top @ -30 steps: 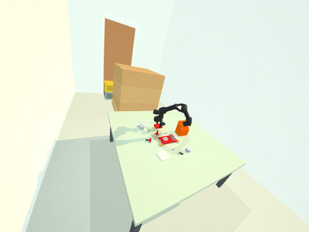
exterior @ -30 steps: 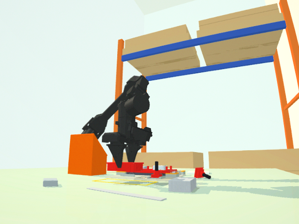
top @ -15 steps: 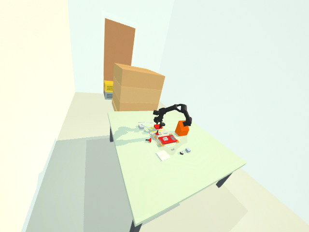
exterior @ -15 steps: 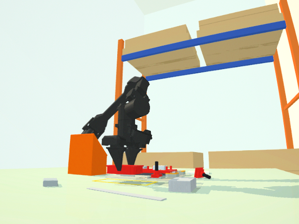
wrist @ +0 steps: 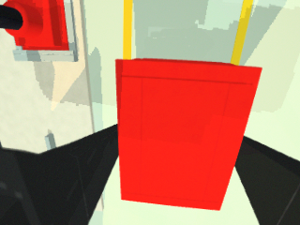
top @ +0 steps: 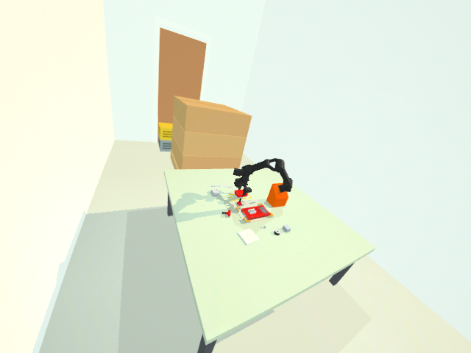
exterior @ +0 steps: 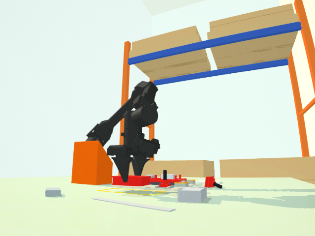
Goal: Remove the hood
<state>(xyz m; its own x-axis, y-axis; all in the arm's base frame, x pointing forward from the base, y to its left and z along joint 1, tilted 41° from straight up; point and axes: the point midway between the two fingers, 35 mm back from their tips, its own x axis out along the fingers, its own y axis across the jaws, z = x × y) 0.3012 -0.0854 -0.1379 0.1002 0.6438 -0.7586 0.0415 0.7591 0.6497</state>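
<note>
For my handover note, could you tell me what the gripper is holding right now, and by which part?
The gripper holds the red hood, its jaws clamped on the hood's two opposite side edges, about midway along them.

Smooth matt red hood point(wrist: 180, 141); matt black claw point(exterior: 131, 175).
</note>
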